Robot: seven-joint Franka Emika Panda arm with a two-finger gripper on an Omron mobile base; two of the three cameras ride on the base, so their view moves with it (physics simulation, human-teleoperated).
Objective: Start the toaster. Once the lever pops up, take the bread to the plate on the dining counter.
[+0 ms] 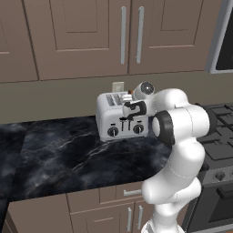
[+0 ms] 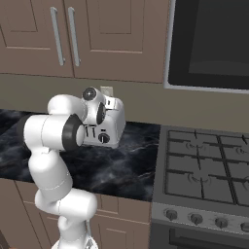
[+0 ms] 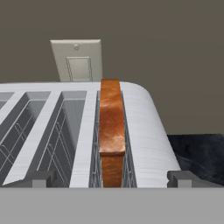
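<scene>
I have the hand (image 3: 112,179) poised just above the toaster (image 1: 119,119), its two dark fingertips (image 3: 38,179) spread wide, one low on either side of the slot I'm looking along, pinching nothing. In the left base view the hand (image 1: 132,111) sits over the toaster's right half, in front of its top face.

The toaster is a silver four-slot box standing at the back of the black marble-veined worktop (image 1: 68,159), close to the wall and near the worktop's right end, where the gas hob (image 2: 204,165) begins. Two black round knobs (image 1: 113,132) show on its front, with small dark sliders between them; I cannot tell from here whether the levers are up or down.

The bread (image 3: 112,127) stands on edge in the slot nearest the toaster's rounded right side, its brown-orange crust facing up at me and rising a little above the slot rim. The hand's fingertips straddle that slot without touching the slice. The other slots I can see hold only their wire guides.

Behind the toaster a pale wall switch plate (image 3: 78,60) is fixed to the backsplash. Brown cabinet doors (image 1: 91,36) with long metal handles hang above, and a dark-fronted microwave (image 2: 209,41) sits over the hob.
</scene>
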